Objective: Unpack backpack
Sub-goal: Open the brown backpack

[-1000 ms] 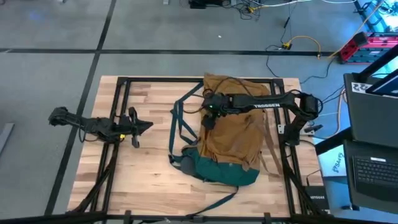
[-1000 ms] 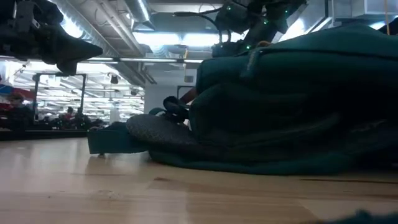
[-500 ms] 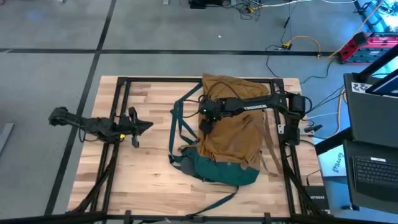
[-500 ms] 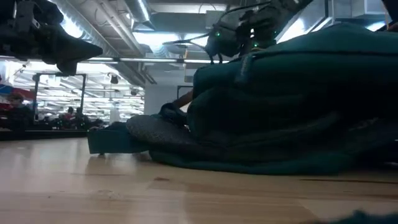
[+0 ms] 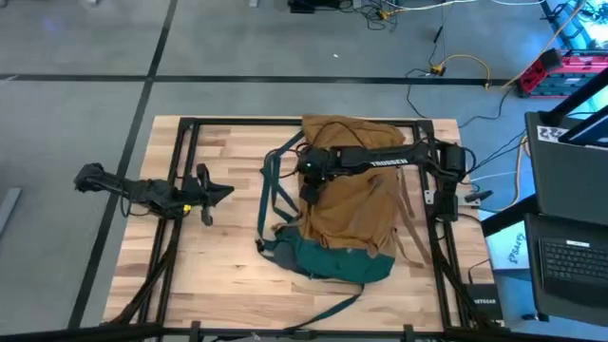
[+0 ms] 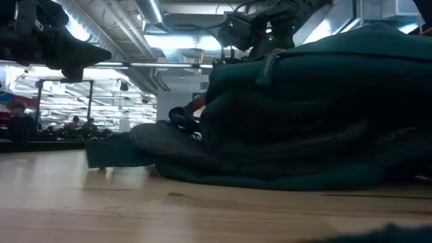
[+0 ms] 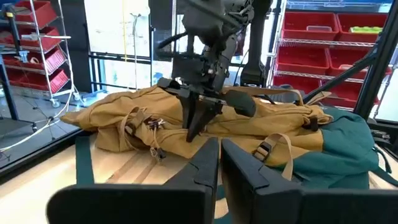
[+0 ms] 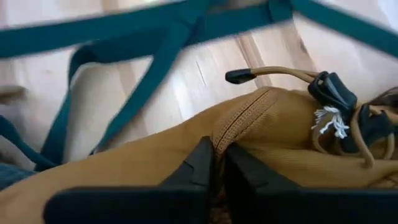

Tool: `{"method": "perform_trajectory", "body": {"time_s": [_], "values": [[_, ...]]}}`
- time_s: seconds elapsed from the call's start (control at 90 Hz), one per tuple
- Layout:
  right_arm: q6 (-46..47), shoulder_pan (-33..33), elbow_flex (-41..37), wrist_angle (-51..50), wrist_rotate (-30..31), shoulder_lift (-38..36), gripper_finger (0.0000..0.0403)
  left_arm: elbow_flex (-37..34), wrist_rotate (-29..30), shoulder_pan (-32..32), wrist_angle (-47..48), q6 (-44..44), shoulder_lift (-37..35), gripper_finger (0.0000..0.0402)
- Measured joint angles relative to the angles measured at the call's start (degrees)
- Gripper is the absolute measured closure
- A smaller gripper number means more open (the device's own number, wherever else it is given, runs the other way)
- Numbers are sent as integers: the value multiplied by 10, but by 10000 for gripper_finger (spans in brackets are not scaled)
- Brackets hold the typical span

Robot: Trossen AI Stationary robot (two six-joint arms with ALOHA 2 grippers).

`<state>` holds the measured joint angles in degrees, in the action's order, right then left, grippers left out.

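Right gripper [image 5: 312, 180] clamps tan fabric edge of backpack [image 5: 353, 204], on side facing left arm. Backpack lies flat mid-surface [image 5: 218, 256], teal base toward camera-side edge. Nothing unpacked beside backpack; task looks barely begun. Left gripper [image 5: 207, 194] waits well apart from backpack, fingers together.

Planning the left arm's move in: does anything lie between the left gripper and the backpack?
Nothing visible does. The left gripper hangs over bare table with only wood between it and the backpack; the teal straps are the nearest part. The right gripper is already at that edge, shut on the tan fabric.
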<state>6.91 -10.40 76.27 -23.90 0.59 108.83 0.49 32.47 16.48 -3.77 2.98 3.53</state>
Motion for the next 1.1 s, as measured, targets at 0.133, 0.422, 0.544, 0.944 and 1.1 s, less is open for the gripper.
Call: {"method": "perform_trajectory", "body": {"time_s": [0.133,0.422,0.544,0.944,1.1], "values": [[-10,5,20,16,-21,0,400,0,-1,0,0,-2,0,398],[-24,16,59,38,-58,0,402,0,-1,0,0,-28,0,398],[-27,26,63,46,-66,0,402,0,-2,0,0,-44,9,398],[-30,37,63,48,-69,0,402,0,-3,0,-43,-74,134,388],[-30,37,64,49,-69,0,402,0,-1,0,-110,-129,179,332]]}}
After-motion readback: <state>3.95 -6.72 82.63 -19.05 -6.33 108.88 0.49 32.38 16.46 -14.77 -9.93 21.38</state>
